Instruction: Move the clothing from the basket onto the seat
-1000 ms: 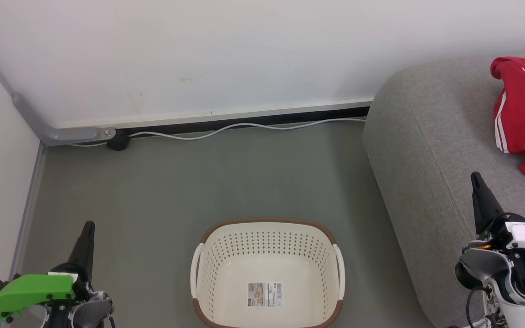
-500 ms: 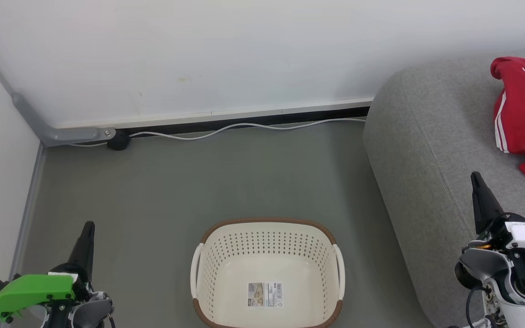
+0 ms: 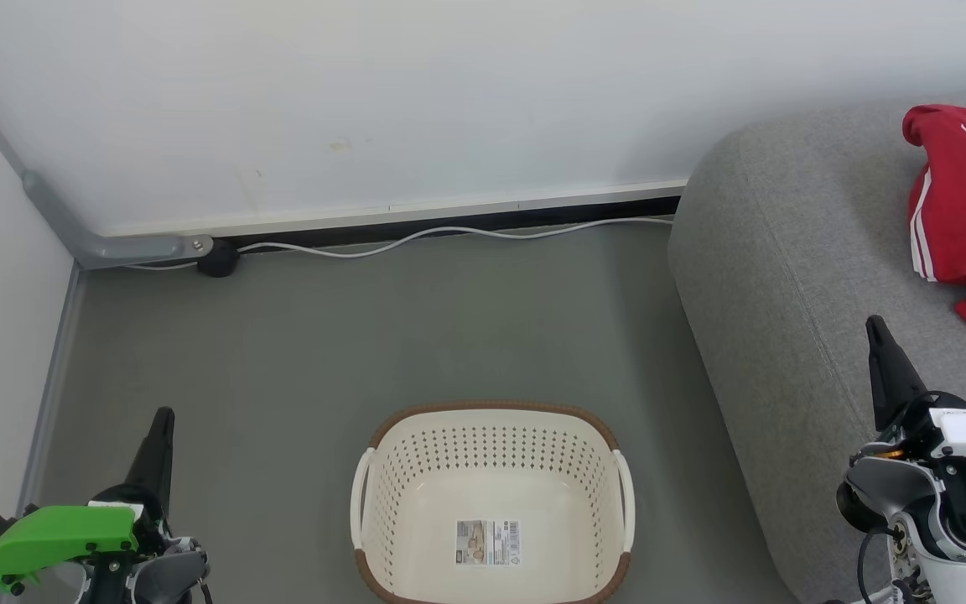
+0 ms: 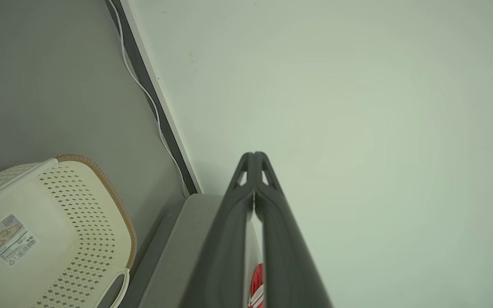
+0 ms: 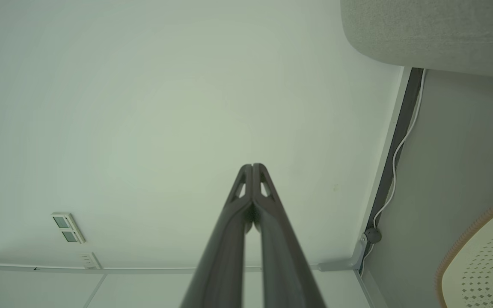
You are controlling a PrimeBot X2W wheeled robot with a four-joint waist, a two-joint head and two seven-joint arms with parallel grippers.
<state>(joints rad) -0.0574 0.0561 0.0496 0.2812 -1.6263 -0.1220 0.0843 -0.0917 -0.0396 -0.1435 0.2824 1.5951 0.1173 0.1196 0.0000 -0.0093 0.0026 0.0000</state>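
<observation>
Red clothing (image 3: 963, 210) is laid on the sofa (image 3: 785, 277), beside which the basket (image 3: 491, 446) is set. The jaws of the left gripper (image 3: 163, 418) and the right gripper (image 3: 874, 325) are pressed together.

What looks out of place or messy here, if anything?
Nothing is spilled or damaged. The red clothing lies crumpled on the grey seat, the basket stands upright and empty, and a white cable trails loosely along the skirting.

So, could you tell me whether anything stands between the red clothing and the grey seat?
Nothing visible does: the clothing already lies on the seat, and the basket holds only its label sticker.
</observation>
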